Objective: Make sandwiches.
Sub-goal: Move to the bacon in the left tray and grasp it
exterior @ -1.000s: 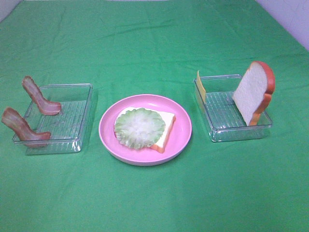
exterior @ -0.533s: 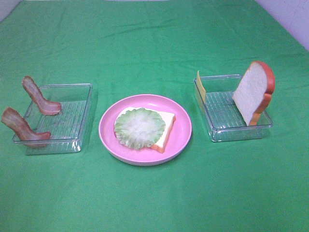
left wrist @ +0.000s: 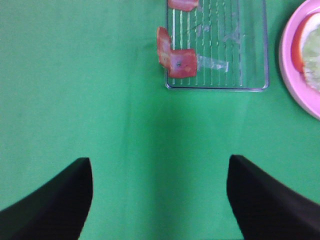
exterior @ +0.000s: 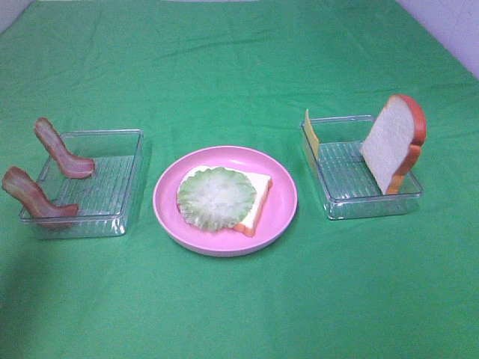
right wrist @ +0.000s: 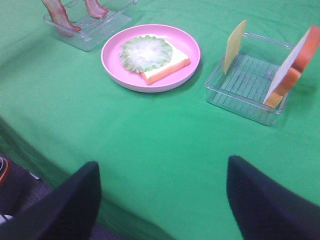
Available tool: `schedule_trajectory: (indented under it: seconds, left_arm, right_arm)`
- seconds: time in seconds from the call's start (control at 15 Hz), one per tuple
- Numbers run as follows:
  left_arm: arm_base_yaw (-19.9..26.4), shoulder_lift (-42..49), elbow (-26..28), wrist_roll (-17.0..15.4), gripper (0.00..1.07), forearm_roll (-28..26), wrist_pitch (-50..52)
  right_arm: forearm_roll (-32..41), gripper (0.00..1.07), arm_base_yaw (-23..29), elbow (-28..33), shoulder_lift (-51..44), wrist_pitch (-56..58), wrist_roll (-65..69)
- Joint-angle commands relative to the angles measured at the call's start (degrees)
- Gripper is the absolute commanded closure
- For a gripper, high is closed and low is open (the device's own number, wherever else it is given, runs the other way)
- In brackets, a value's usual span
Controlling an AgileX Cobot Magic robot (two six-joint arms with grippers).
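Pink plate (exterior: 283, 213) from above holds bread (exterior: 260, 191) under lettuce (exterior: 216, 197) — bacon (exterior: 63, 149), cheese (exterior: 311, 133) and top slice (exterior: 391, 143) yet to add, in trays (exterior: 112, 226); left wrist: left gripper (left wrist: 159, 167) spread wide, empty, over cloth (left wrist: 75, 100) near bacon; right wrist: right gripper (right wrist: 162, 172) likewise agape — nothing held.

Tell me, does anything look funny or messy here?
Nothing is spilled or broken. The near bacon strip and far bacon strip drape over the left tray's wall, and the bread slice leans on the right tray's rim.
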State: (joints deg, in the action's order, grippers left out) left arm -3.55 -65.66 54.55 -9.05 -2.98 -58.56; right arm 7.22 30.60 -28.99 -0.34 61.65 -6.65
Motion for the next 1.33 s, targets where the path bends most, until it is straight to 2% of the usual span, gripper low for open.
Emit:
schedule_trajectory:
  seconds: [0.07, 0.27, 0.33, 0.6, 0.73, 1.07, 1.33]
  left_arm:
    - [-0.29, -8.77, 3.32, -0.34, 0.36, 0.29, -0.69]
    - [-0.29, -21.89, 9.57, -0.11, 0.36, 0.29, -0.86]
    - [-0.29, -28.76, 13.41, -0.11, 0.36, 0.29, -0.8]
    - [-0.29, -37.24, 17.82, 0.34, 0.36, 0.29, 0.0]
    - [-0.29, -39.88, 18.16, 1.26, 0.36, -1.03, 2.01]
    - [-0.29, -42.63, 18.05, 1.03, 0.36, -3.09, 3.04]
    - [-1.72, -43.6, 18.05, 1.03, 0.48, -3.09, 4.13]
  right_arm:
    - [-0.34, 0.4, 0.11, 0.11, -0.8, -0.69, -0.4]
    - [-0.34, 0.4, 0.11, 0.11, -0.8, -0.69, -0.4]
    - [-0.34, 0.4, 0.11, 0.11, -0.8, -0.69, -0.4]
    - [-0.34, 0.4, 0.11, 0.11, -0.8, -0.69, -0.4]
    - [-0.34, 0.4, 0.11, 0.11, -0.8, -0.69, -0.4]
    - [-0.4, 0.4, 0.11, 0.11, -0.8, -0.69, -0.4]
    - [-0.4, 0.4, 0.11, 0.11, -0.8, -0.69, -0.4]
